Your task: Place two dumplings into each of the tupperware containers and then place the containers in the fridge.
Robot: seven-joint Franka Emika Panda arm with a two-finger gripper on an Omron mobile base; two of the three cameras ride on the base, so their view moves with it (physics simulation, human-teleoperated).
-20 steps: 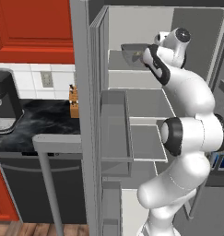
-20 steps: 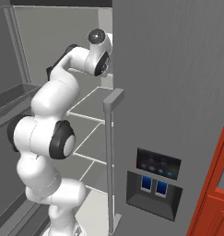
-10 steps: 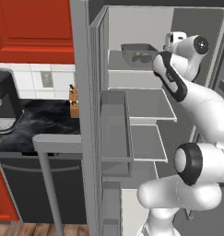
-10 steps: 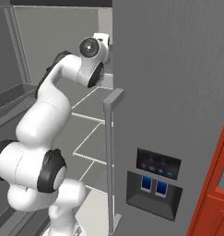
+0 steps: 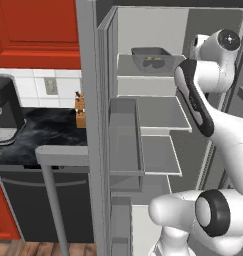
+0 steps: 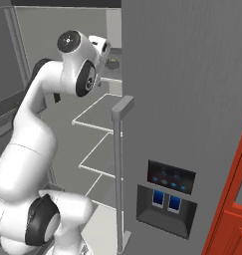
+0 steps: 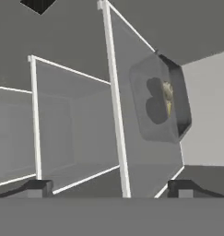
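A translucent grey tupperware container (image 5: 153, 56) rests on the top shelf of the open fridge (image 5: 143, 30), with two pale dumplings (image 5: 152, 61) inside it. The hand view looks at it from the front and slightly above: the container (image 7: 159, 106) lies on the shelf with the dumplings (image 7: 167, 96) showing through its front wall. My gripper (image 7: 109, 189) is open, holds nothing, and sits back from the shelf's front edge, apart from the container. The wrist (image 5: 218, 45) is at the right of the top shelf. The other container is out of view.
The left fridge door with its bins (image 5: 125, 140) stands open beside the shelves. The right door (image 6: 192, 99) carries a long handle (image 6: 120, 164) and a dispenser panel (image 6: 167, 199). A dark counter with a coffee machine (image 5: 3, 110) and a knife block (image 5: 80, 107) lies left, above the dishwasher (image 5: 43, 210).
The gripper has let go of the container on the top shelf and drawn back to the right, out of the fridge. The container stays where it was set.
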